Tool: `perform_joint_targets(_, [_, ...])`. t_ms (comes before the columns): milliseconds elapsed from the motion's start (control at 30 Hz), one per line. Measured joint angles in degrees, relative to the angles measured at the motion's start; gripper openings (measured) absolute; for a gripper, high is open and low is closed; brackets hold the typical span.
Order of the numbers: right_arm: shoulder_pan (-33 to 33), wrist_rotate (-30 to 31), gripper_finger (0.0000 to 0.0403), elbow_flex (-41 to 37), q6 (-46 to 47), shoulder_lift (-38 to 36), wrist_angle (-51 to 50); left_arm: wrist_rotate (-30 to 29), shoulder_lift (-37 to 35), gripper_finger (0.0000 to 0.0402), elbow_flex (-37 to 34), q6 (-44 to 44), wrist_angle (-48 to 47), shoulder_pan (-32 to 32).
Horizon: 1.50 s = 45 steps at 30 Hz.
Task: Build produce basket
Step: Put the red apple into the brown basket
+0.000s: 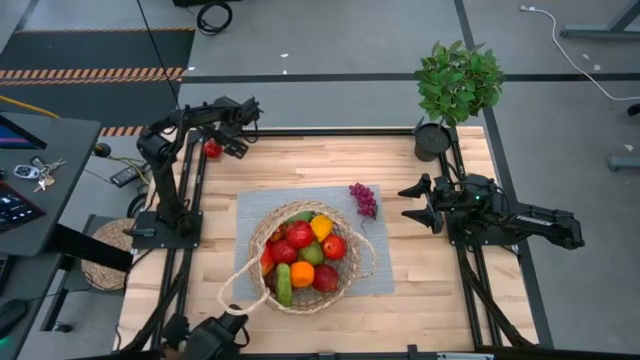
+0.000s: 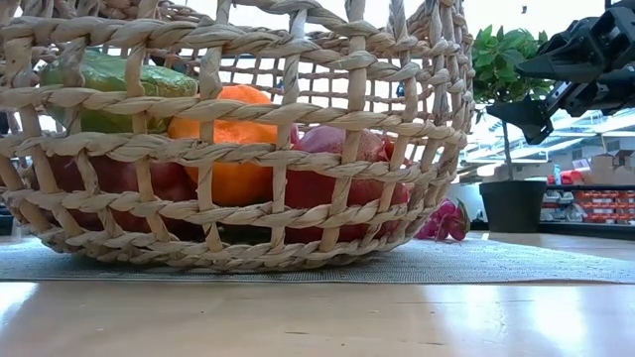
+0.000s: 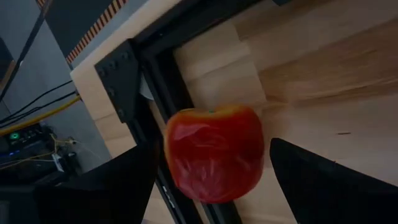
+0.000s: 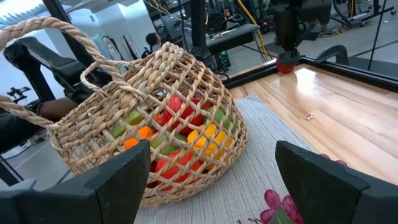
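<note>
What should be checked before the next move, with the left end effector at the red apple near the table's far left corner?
1. Left end effector open around the red apple: ok.
2. Apple gripped: not ok, fingers apart.
3. Apple resting on the table: ok.
4. Basket upright on the grey mat: ok.
5. Right end effector open, clear of the basket: ok.
6. Purple grapes loaded: not ok, on the mat.

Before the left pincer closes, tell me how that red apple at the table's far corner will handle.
The red apple looks round and glossy, so it may slip or roll if nudged off-centre. It seems rigid, probably a light toy. It sits beside the table's black frame rail, which may stop it rolling outward. The left pincer stands open around it.
</note>
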Motion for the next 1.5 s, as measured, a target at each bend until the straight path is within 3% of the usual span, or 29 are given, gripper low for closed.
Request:
perform_joint_targets(233, [0.0, 0.0, 0.0348, 0.0, 0.0, 0.0, 0.0, -0.8, 2.3, 0.0310, 0.0, 0.1, -0.2, 0.0])
perform_joint_targets(800, [0.0, 0.0, 0.0348, 0.0, 0.0, 0.0, 0.0, -3.5, 5.0, 0.0257, 0.0, 0.6, -1.7, -1.5])
perform_joint_targets(1267, [0.0, 0.0, 0.0348, 0.0, 0.0, 0.0, 0.0, -0.2, -0.7, 0.0239, -0.2, 1.4, -1.3, -8.8])
perform_joint_targets(1500, [0.0, 0.0, 0.0348, 0.0, 0.0, 0.0, 0.0, 0.6, -8.0, 0.0239, -0.1, 0.7, -1.7, -12.9])
